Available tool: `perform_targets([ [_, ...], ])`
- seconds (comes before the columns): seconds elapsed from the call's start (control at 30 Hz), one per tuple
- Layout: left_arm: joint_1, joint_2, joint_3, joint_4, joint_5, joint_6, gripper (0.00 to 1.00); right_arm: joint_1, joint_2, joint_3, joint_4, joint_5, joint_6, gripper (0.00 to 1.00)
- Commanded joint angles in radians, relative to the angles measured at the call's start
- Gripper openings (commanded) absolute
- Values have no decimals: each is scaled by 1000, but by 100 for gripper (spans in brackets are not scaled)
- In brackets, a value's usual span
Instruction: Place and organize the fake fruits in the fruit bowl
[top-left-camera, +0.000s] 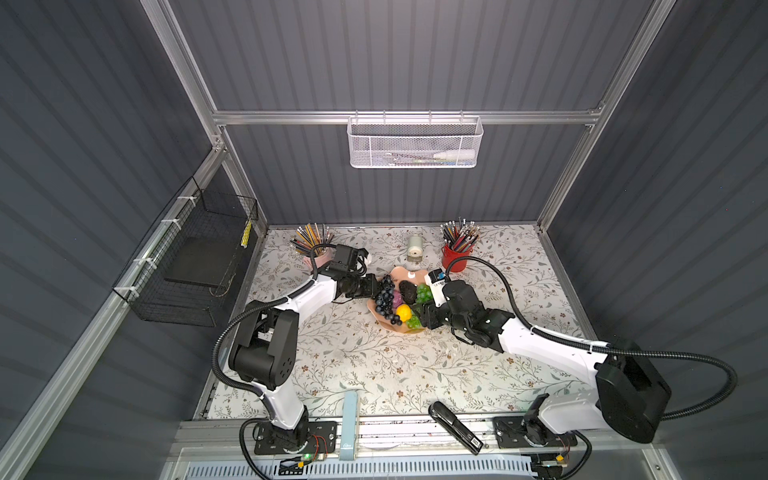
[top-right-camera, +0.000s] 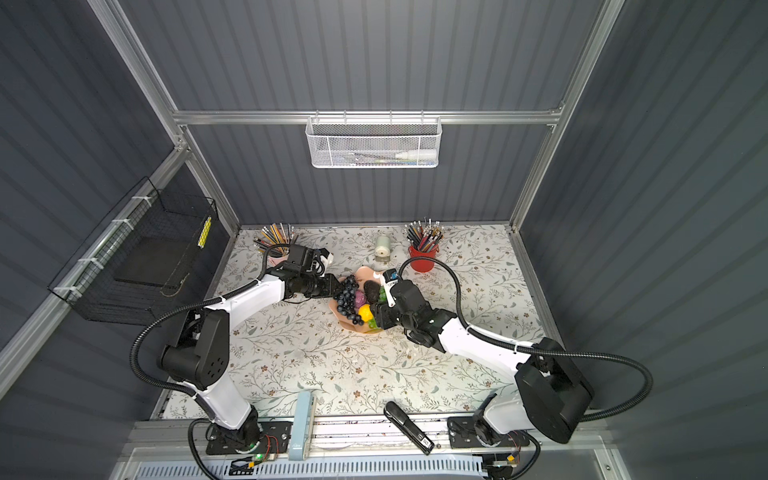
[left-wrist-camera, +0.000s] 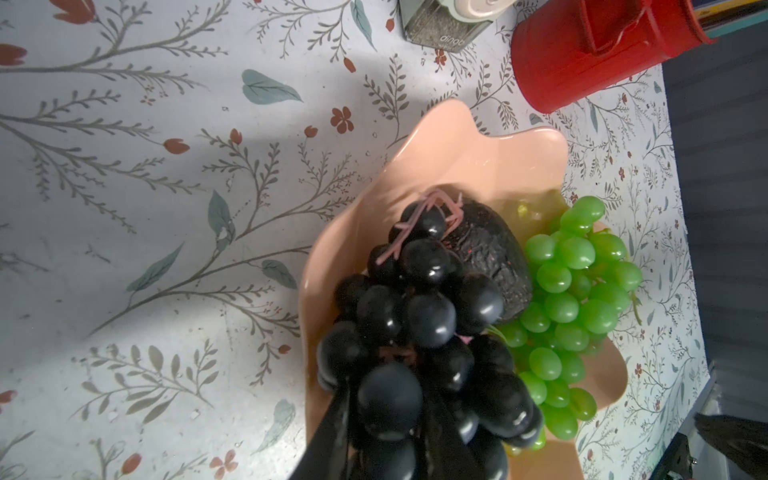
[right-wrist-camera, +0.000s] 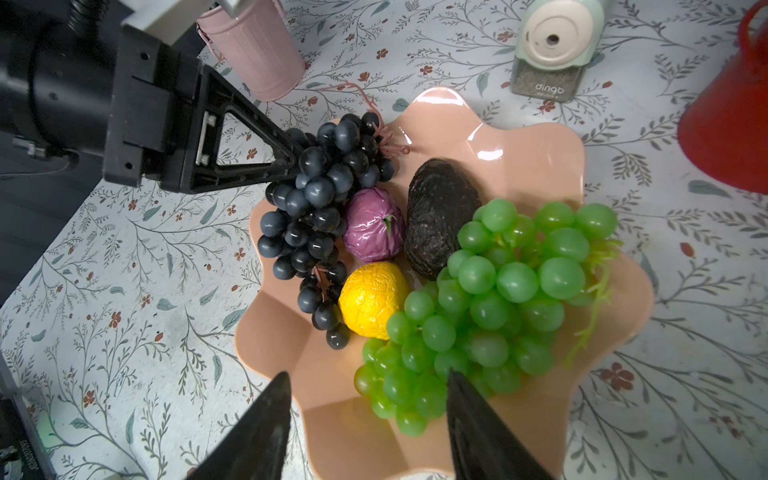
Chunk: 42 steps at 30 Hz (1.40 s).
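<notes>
The left gripper (right-wrist-camera: 293, 154) clenches the glossy beaded blue-black plastic grape bunch (top-left-camera: 384, 297) at nine o'clock in the scalloped peach-pink bowl (top-left-camera: 401, 273); the right gripper (right-wrist-camera: 368, 376) gapes.

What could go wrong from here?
1. The left gripper is shut on the dark grape bunch, which hangs partly over the rim of the fruit bowl. On release it may slip out, or get dragged out as the arm retreats.
2. The right gripper stands open just over the green grape bunch. A descent could catch grapes, or press the rim and tip the bowl.
3. Both grippers crowd one bowl and might collide.
</notes>
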Motion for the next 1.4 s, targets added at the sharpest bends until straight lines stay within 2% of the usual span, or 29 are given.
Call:
perform_targets([
  [0.0,-10,14,-18,20,45,-15,29,1,12,15,-7,-6,2,60],
  [0.23,-10,45,-24,49,89,-35,29,1,23,17,-5,-14,6,60],
  [0.47,-10,42,-19,58,77,-35,33,1,22,18,-5,-15,4,61],
  [0.93,-10,-74,73,-90,3,22,66,1,-8,41,-24,7,-20,62],
  [1.1,-10,-63,96,-104,-21,37,65,0,-24,48,-27,24,-37,63],
  [1.37,-10,62,165,-64,20,37,48,0,-25,56,-44,24,-44,62],
])
